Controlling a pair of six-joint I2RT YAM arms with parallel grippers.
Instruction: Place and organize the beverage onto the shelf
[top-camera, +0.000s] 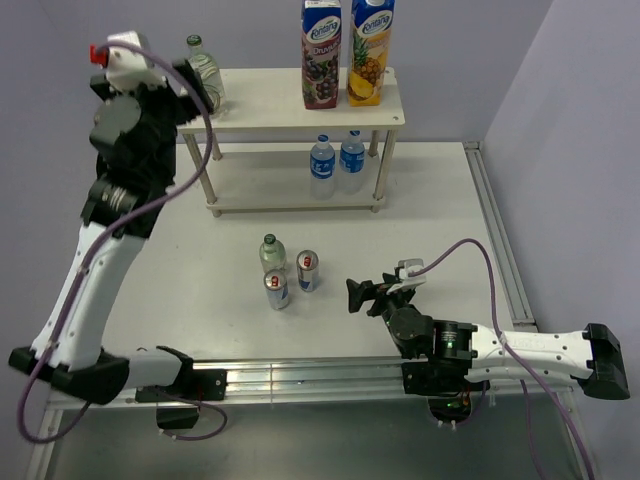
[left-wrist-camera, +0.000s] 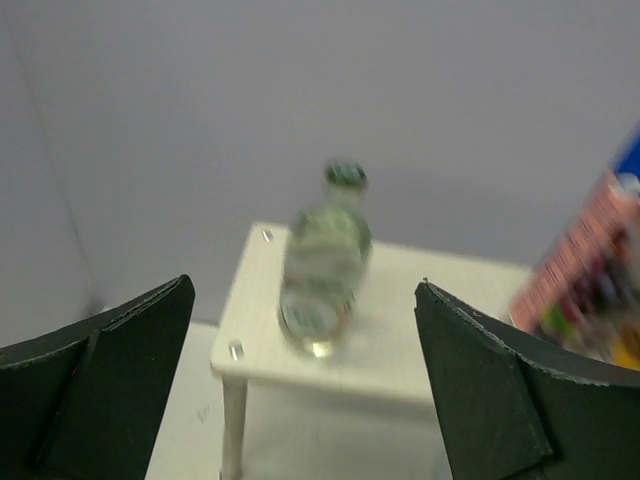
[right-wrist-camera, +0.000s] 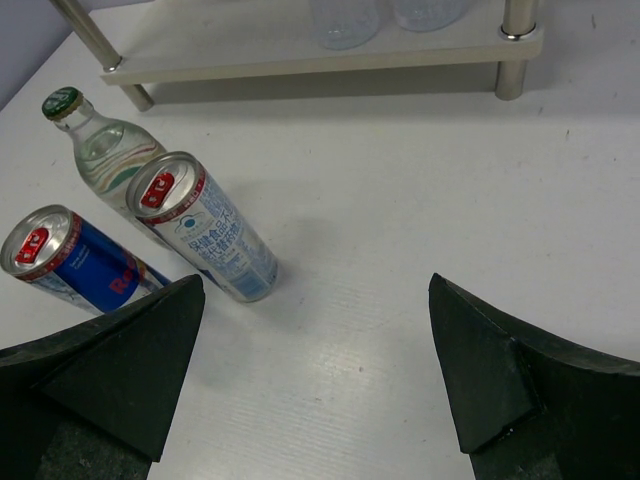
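Black fingers (left-wrist-camera: 120, 380) of the left gripper (left-wrist-camera: 302, 290) stand wide apart and hold nothing. The left arm is raised at the far left of the table (top-camera: 440, 230), and the gripper sits level with the top board of the shelf (top-camera: 280, 112). A glass bottle (top-camera: 205, 75) with a green cap stands upright on the left end of that top board, close to its front corner. In the left wrist view this bottle is blurred; it lies beyond the fingertips and clear of both. Further right on the top board, two cartons (top-camera: 322, 55) (top-camera: 368, 50) stand upright side by side, just beside each other. On the lower board, toward its right end, two water bottles (top-camera: 322, 165) (top-camera: 351, 153) with blue caps stand upright and close together. On the table in front of the shelf, a second glass bottle (top-camera: 272, 253) stands upright, also with a green cap. Two cans (top-camera: 278, 290) (top-camera: 308, 270) stand upright just in front of it; all three form a tight cluster, and the right wrist view cannot settle whether they touch. To the right of the cluster, the right gripper (top-camera: 355, 293) is low over the table and points left toward the cans, near them but apart. Its jaws are spread wide and empty; in the right wrist view the bare table surface shows between them. The right arm lies low along the near right edge.
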